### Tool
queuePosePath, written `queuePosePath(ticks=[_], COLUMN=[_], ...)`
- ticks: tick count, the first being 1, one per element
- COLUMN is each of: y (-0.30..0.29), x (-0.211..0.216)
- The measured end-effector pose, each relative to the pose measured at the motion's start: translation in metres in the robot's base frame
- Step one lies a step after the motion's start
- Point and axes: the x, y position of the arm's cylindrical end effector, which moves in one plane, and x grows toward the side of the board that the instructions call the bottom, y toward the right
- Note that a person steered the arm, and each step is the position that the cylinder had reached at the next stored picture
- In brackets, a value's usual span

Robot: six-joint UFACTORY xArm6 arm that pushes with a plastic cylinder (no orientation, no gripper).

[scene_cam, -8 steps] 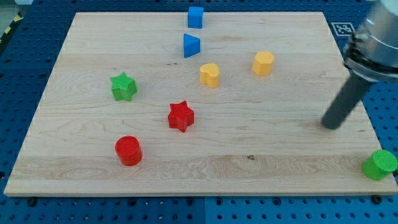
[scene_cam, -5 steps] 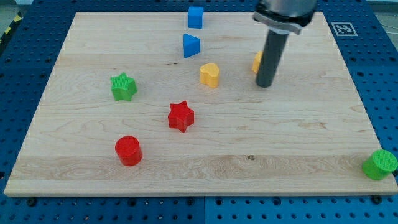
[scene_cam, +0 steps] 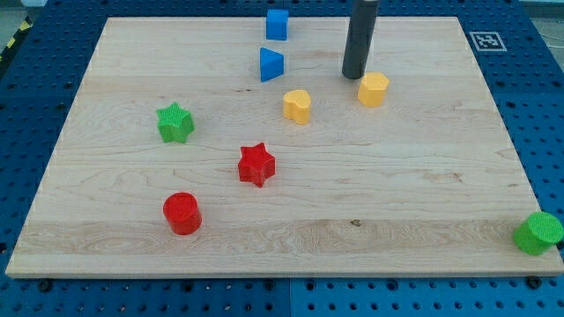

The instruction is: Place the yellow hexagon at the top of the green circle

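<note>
The yellow hexagon (scene_cam: 374, 89) sits in the upper right part of the wooden board (scene_cam: 423, 185). My tip (scene_cam: 353, 75) rests just up and left of it, close to its edge. The green circle (scene_cam: 538, 232) lies on the board at its bottom right corner. A second yellow block (scene_cam: 297, 106), rounder in shape, stands left of the hexagon.
A blue cube (scene_cam: 278, 24) and a blue triangle (scene_cam: 270, 64) stand at the top centre. A green star (scene_cam: 174, 122) is at the left, a red star (scene_cam: 256, 165) in the middle, a red cylinder (scene_cam: 182, 213) at the lower left.
My tip has swept from the board's right side leftward and upward, passing in front of the yellow hexagon, to a spot just up and left of it. The blocks have not moved.
</note>
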Motion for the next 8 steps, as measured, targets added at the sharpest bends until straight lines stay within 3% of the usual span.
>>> queuePosePath(ticks=[8], y=[0.063], x=[0.073])
